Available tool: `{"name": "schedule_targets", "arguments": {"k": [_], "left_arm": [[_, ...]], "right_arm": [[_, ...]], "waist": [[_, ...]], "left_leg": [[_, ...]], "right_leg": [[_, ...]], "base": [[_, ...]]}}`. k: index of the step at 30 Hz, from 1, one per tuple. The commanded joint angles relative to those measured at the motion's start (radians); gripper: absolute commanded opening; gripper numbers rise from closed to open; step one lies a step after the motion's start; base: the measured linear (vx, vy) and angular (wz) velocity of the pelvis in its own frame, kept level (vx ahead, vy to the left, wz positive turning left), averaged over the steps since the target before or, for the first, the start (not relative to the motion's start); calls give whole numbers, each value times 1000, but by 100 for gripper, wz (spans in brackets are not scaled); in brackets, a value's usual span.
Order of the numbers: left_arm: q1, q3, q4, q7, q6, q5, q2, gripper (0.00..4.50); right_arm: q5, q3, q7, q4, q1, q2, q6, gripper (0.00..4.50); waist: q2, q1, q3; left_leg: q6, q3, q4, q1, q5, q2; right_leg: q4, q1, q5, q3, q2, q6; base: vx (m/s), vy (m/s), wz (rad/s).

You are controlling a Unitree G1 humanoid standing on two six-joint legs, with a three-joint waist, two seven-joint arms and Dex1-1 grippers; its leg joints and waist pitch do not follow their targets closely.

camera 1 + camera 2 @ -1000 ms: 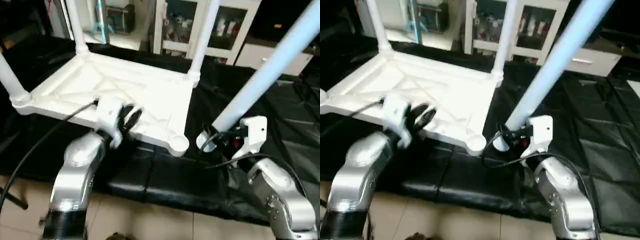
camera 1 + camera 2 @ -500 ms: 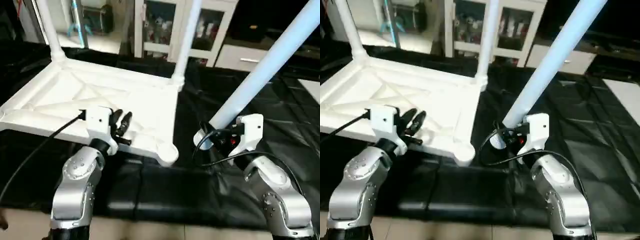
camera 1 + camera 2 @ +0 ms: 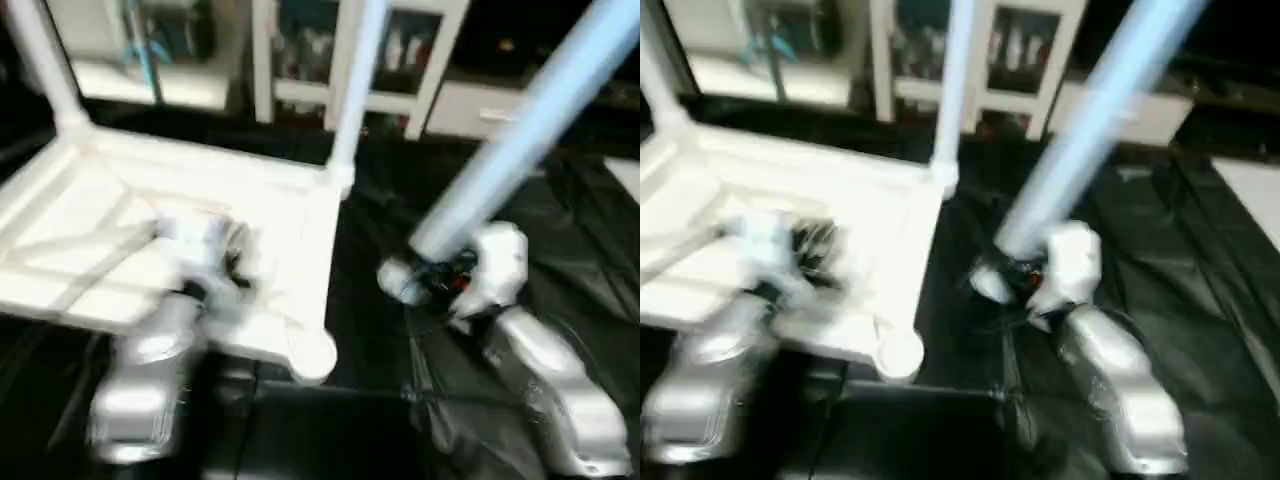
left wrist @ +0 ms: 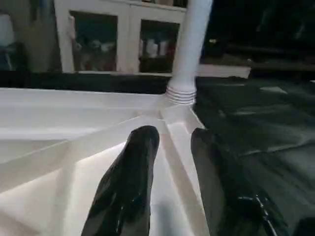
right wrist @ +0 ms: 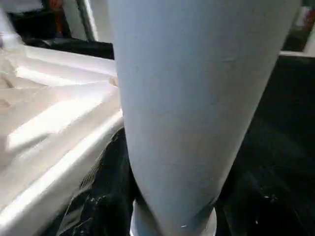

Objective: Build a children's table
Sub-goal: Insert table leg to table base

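White ribbed tabletop (image 3: 120,230), upturned on the desk (image 3: 560,240), lies under the part-open, empty left claw (image 4: 170,147); right claw (image 3: 430,280) grips a loose pale leg (image 3: 530,120).

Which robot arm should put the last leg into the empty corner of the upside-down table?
Probably the right. The right gripper already holds the loose leg, close to the empty corner socket of the tabletop. The left gripper holds nothing, hovering open over the ribbed underside.
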Motion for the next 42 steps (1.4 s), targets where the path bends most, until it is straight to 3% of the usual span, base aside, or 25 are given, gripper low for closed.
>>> {"name": "schedule_targets", "arguments": {"k": [1,2,3,4,5,6,7,8,10,11,14,17,18,20,22,23,24,25,26,27,30,31,32,37,42], "left_arm": [[14,14,-3,0,16,1,8,149],[14,13,-4,-1,18,2,10,149],[14,12,-4,-1,19,2,12,149],[13,9,2,1,17,3,15,149],[11,7,5,0,15,4,17,149],[10,7,7,0,15,4,18,149],[5,1,11,-4,17,7,23,149],[3,-3,13,-6,19,9,27,149],[-7,-18,20,-17,33,2,44,149],[-11,-25,23,-26,37,4,52,149],[-33,-73,52,-107,54,9,109,149],[-56,-94,87,-244,97,-54,167,165],[-66,-107,100,-278,85,-50,189,165],[-153,-201,221,-456,-30,31,330,174],[-223,-248,303,-545,-98,72,393,200],[-224,-248,305,-546,-99,72,394,200],[-224,-248,305,-546,-99,72,394,207],[-272,-272,351,-608,-122,77,422,216],[-312,-292,384,-678,-124,68,443,228],[-362,-314,424,-758,-121,60,465,236],[-418,-332,462,-863,-98,28,480,240],[-434,-330,471,-890,-84,3,474,240],[-435,-331,471,-895,-82,0,474,240],[-445,-383,475,-1007,-61,-37,470,240],[-450,-433,556,-1016,-145,33,465,240]], "right_arm": [[1,16,1,-29,-2,3,-1,185],[1,16,0,-31,1,3,0,185],[1,17,0,-33,3,2,0,185],[0,17,1,-32,5,2,-1,185],[0,16,1,-32,5,2,-2,185],[0,16,1,-31,5,2,-2,185],[-1,15,2,-29,5,1,-4,185],[-1,15,3,-29,5,1,-4,185],[-3,14,4,-23,2,0,-7,185],[-2,14,4,-23,1,0,-7,185],[-5,17,7,-19,-3,-3,-10,185],[-4,20,25,-10,-9,-17,-12,185],[-5,21,32,-9,-10,-23,-12,185],[0,19,74,0,-14,-59,-11,185],[8,16,104,3,-16,-82,-8,185],[8,15,104,3,-16,-83,-8,185],[8,15,104,3,-16,-83,-8,185],[10,14,121,5,-18,-97,-6,185],[10,14,136,8,-20,-112,-6,185],[8,13,152,11,-20,-129,-7,185],[9,12,170,13,-20,-147,-7,185],[9,13,173,11,-18,-151,-7,185],[10,13,174,10,-18,-151,-7,185],[17,12,176,-13,-5,-155,1,185],[18,17,172,-29,10,-144,6,185]], "waist": [[34,18,-55],[37,18,-51],[37,19,-44],[47,23,-33],[45,25,-29],[48,35,-21],[43,33,-9],[41,36,-9],[42,37,-2],[43,37,-5],[54,36,-13],[49,35,-18],[49,34,-21],[48,39,-28],[44,39,-35],[43,40,-32],[45,42,-33],[50,41,-33],[52,45,-31],[61,45,-32],[56,46,-32],[64,47,-32],[61,46,-32],[67,48,-33],[69,46,-30]], "left_leg": [[30,18,-47,-4,411,16],[10,7,-47,27,403,50],[-8,4,-65,33,346,66],[-34,9,-81,51,188,80],[-43,10,-90,49,116,83],[-54,24,-102,56,-18,84],[-60,31,-126,55,-147,83],[-57,36,-129,58,-183,81],[-55,46,-143,62,-278,82],[-56,46,-145,61,-276,83],[-56,43,-149,46,-200,81],[-52,46,-146,41,-176,75],[-50,46,-144,39,-150,75],[-24,53,-137,40,-90,68],[-4,57,-129,32,18,68],[3,58,-130,30,26,66],[2,60,-130,32,25,68],[-3,59,-131,31,18,72],[-6,62,-133,38,-14,70],[-17,60,-135,35,-24,71],[-26,63,-136,37,-36,73],[-29,63,-134,36,-37,72],[-27,64,-135,35,-35,73],[-13,65,-133,33,-26,75],[-14,65,-136,33,-55,77]], "right_leg": [[-19,94,1238,-4,-27,-21],[-39,68,987,-5,-38,-40],[-62,66,784,-6,-54,-77],[-91,50,553,-6,-68,-120],[-98,54,462,-5,-73,-140],[-117,45,309,-2,-76,-162],[-133,53,127,-1,-83,-174],[-141,53,56,1,-85,-171],[-166,37,-163,9,-96,-152],[-166,37,-180,8,-97,-147],[-159,35,-84,4,-93,-132],[-153,30,-44,4,-91,-132],[-150,31,-10,4,-90,-135],[-147,26,67,5,-85,-132],[-134,32,227,2,-84,-138],[-136,31,236,2,-84,-142],[-134,30,239,1,-85,-148],[-130,31,244,-1,-89,-170],[-138,25,197,0,-87,-174],[-132,28,188,1,-89,-185],[-133,28,185,1,-90,-203],[-131,29,195,1,-93,-219],[-131,30,204,1,-93,-224],[-130,33,225,2,-94,-249],[-134,33,183,2,-93,-246]], "base": [[0,0,0],[0,0,0],[-58,0,11],[-103,9,13],[-103,9,13],[-108,6,16],[-116,25,12],[-116,25,12],[-89,19,4],[-109,28,1],[-81,27,-6],[0,0,0],[0,0,0],[0,0,0],[0,0,0],[0,0,0],[0,0,0],[0,0,0],[0,0,0],[0,0,0],[0,0,0],[0,0,0],[0,0,0],[0,0,0],[0,0,0]]}}
